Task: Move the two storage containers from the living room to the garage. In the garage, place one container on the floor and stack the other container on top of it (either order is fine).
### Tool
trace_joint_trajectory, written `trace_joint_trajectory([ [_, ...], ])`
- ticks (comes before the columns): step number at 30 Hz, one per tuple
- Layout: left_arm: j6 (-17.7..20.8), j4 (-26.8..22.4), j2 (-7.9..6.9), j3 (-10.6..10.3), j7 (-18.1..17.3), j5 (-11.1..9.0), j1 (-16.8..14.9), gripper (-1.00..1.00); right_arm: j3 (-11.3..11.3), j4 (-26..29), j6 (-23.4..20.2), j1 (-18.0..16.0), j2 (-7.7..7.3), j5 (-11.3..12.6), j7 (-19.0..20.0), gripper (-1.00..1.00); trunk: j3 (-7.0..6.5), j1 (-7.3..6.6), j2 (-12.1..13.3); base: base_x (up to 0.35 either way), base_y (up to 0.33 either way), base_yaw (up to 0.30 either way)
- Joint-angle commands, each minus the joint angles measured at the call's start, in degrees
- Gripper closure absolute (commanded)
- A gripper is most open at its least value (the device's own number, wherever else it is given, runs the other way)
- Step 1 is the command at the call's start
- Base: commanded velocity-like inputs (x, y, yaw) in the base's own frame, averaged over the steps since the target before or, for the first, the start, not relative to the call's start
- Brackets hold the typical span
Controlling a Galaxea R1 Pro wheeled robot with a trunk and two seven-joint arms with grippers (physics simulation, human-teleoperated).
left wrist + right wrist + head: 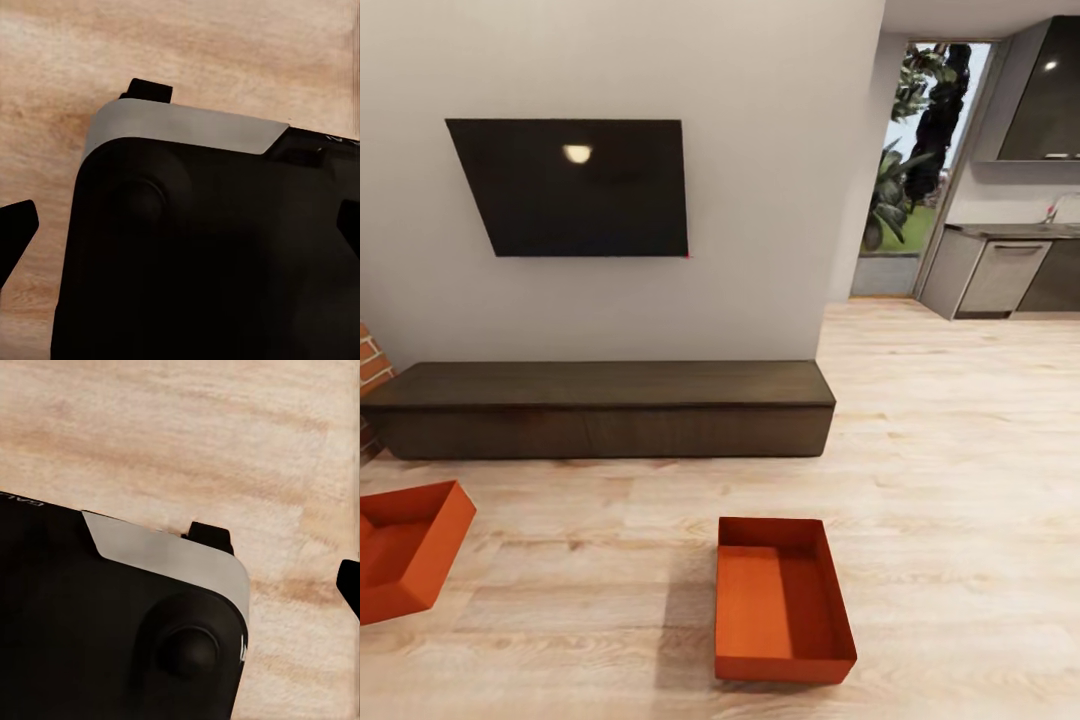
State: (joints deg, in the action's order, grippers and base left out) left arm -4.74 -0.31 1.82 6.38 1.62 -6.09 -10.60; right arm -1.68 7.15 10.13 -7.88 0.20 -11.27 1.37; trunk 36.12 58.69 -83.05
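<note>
Both pincers hang over the robot base point(202, 255) and pale wood floor point(225, 450); their opening I cannot tell. Ahead, one bin point(782, 600) lies on the floor, another bin point(405, 550) left, before the cabinet point(600, 405).

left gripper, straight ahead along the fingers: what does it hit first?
Probably the robot's own base: in the left wrist view that black and grey body sits between the fingertips, with pale wood floor beyond it. Depth is unclear, so the gripper might pass over it and reach the floor.
</note>
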Motion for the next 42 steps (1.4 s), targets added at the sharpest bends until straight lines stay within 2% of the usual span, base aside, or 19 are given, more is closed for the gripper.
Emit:
trace_joint_trajectory([
  [1, -0.2, 0.0, 0.02, 0.3, 0.0, -0.3, 0.0, -1.00, -0.1, 0.0, 0.2, 0.0, -0.01, -0.1, 0.0, -1.00, 0.05, 0.03, 0.0, 0.341, 0.000, 0.000],
  [17, -0.2, 0.0, 1.13, 0.1, 0.0, -0.2, 0.0, -1.00, 0.4, 0.9, 0.2, 0.0, -0.21, 0.6, -0.1, -1.00, 0.05, 0.03, 0.0, 0.311, -0.037, 0.000],
  [19, -0.2, -0.5, 1.32, 0.1, 0.0, -0.2, 0.0, -1.00, 0.4, 1.8, 0.2, 0.0, -0.07, 0.6, -0.2, -1.00, 0.05, 0.03, 0.0, 0.080, -0.030, 0.000],
  [23, -0.1, -2.9, 1.05, 0.1, 0.0, -0.2, 0.0, -1.00, 0.5, 7.3, 0.1, 0.0, -0.09, 0.7, -0.7, -1.00, 0.05, 0.03, 0.0, 0.020, -0.007, 0.000],
  [26, 0.0, -3.5, 1.12, 0.1, 0.0, -0.2, 0.0, -1.00, 0.5, 11.5, -0.2, 0.0, 0.05, 0.9, -2.4, -1.00, 0.05, 0.03, 0.0, 0.005, -0.002, 0.000],
  [28, 0.2, -4.5, 1.21, 0.1, 0.0, -0.2, 0.0, -1.00, 0.6, 15.2, -0.4, 0.0, 0.16, 0.9, -5.0, -1.00, 0.05, 0.03, 0.0, 0.002, -0.001, 0.000],
  [32, 0.2, -7.2, 0.72, 0.3, -0.3, -0.4, 0.0, -1.00, 0.6, 22.0, -1.1, -0.2, 0.23, 0.9, -8.3, -1.00, 0.05, 0.03, 0.0, 0.000, 0.000, 0.000],
  [39, -0.5, -8.4, -0.82, 0.7, -0.8, -0.7, 0.0, -1.00, 0.6, 27.9, -2.2, -1.0, 0.35, 2.3, -14.7, -1.00, 0.05, 0.03, 0.0, 0.000, 0.000, 0.000],
  [40, -0.5, -8.4, -0.98, 0.7, -0.7, -0.7, 0.0, -1.00, 0.6, 28.3, -3.6, -2.0, 0.71, 2.6, -15.0, -1.00, 0.05, 0.03, 0.0, 0.000, 0.000, 0.000],
  [42, -0.3, -8.5, -1.29, 0.7, -0.7, -0.5, 0.0, -1.00, 0.6, 28.5, -10.0, -5.7, 1.81, 2.9, -15.4, -1.00, 0.05, 0.03, 0.0, 0.000, 0.000, 0.000],
])
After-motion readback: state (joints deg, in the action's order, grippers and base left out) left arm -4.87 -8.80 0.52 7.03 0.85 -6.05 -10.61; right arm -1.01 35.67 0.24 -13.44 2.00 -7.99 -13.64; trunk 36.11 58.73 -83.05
